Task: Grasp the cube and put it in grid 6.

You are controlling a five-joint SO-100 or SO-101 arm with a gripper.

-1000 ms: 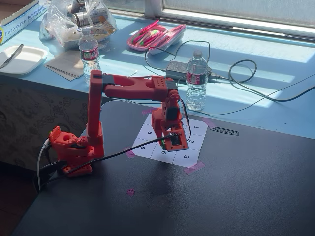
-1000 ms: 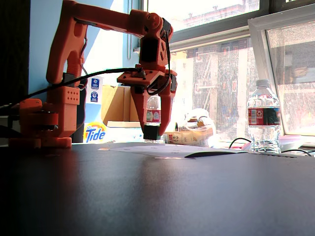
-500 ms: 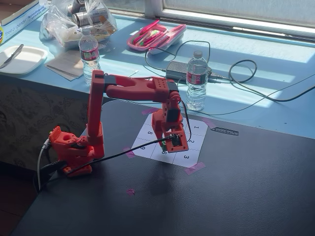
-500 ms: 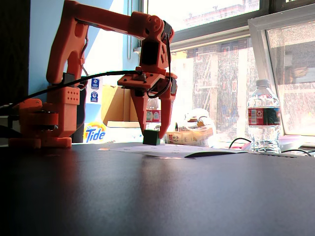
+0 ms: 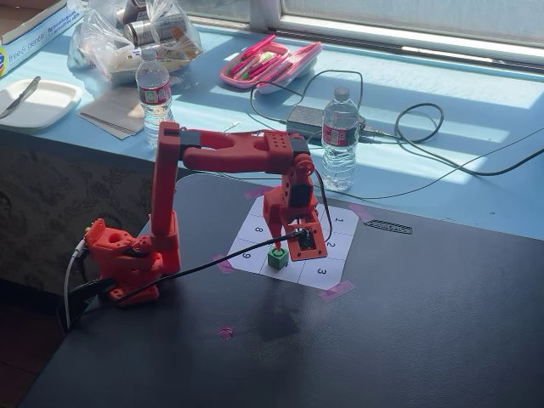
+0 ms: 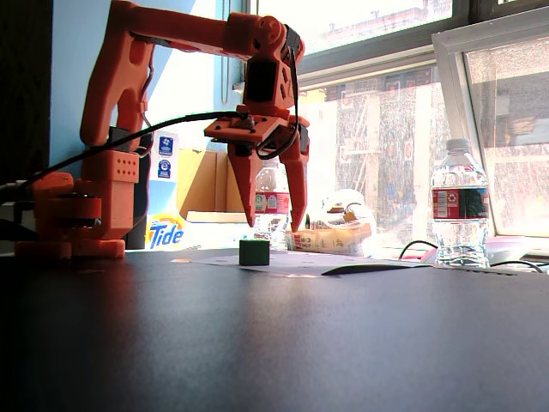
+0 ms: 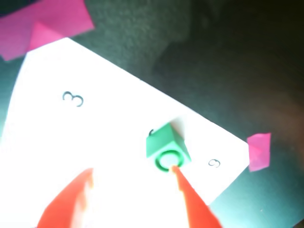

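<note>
While my gripper (image 6: pixel 274 227) hangs partly open and empty, I count one cube (image 5: pixel 277 257) under it on the nine-cell sheet (image 5: pixel 333 223). Two water bottles (image 5: pixel 339 140) stand behind.

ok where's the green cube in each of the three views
A fixed view, from above: the cube sits on the numbered sheet, just below the open gripper.
A fixed view, from table level: cube left of centre, under the gripper.
Wrist view: cube near centre, on the sheet.
Shared landmark: the white sheet under the cube.
</note>
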